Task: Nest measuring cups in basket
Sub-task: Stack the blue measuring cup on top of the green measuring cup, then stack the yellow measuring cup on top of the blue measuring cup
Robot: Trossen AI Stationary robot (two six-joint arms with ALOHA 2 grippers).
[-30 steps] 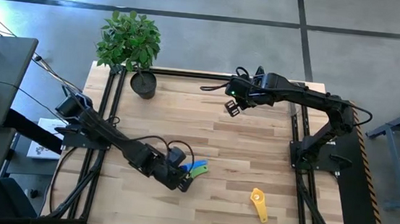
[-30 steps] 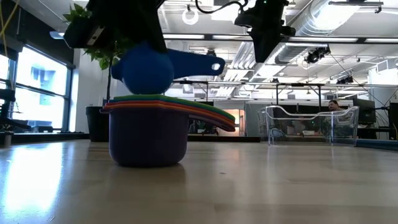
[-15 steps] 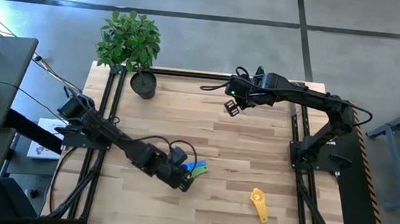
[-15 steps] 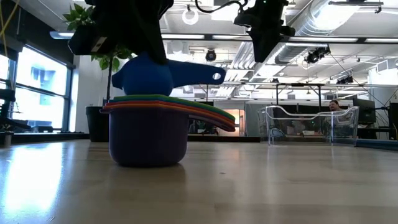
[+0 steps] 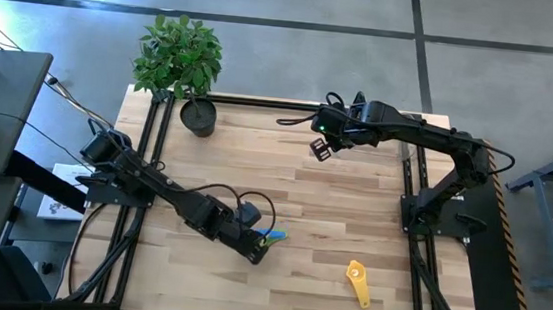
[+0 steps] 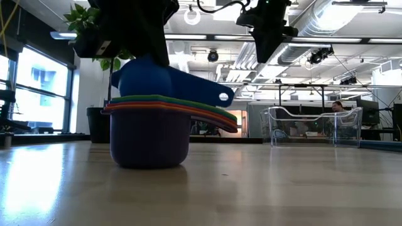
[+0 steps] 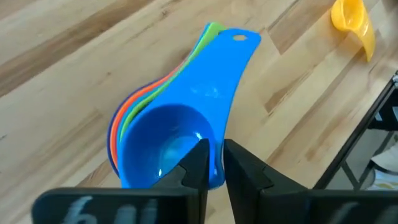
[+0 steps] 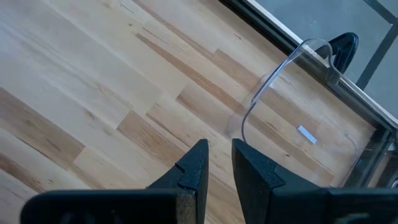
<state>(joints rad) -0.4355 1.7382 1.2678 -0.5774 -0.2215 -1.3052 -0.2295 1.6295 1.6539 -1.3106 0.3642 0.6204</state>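
Observation:
A stack of nested measuring cups stands on the table near its middle front: purple at the bottom, with red, orange and green rims above. The blue cup sits on top, its handle sloping down over the other handles. My left gripper is starting to let go of the blue cup. A yellow cup lies alone to the right. The clear basket stands toward the far right. My right gripper hovers high over the far side, open by a narrow gap. A teal cup shows in the stack, between the orange and green ones. My left gripper straddles the blue cup's bowl wall at the rim, beside the handle, one finger inside the bowl and one outside. It comes from above, slanting from the table's left. The cup rests in the stack, tilted with its handle end low.
A black plant pot with a leafy plant stands at the far left corner. Bare wood lies between the stack and the basket. Black frame rails run along the table's left and right edges. A person sits far off in the room behind.
My left gripper has moved down and is starting to let go of the blue cup. The cup has gone from hanging just above the stack to sitting in it. Its handle has tipped from level to sloping down onto the other handles.

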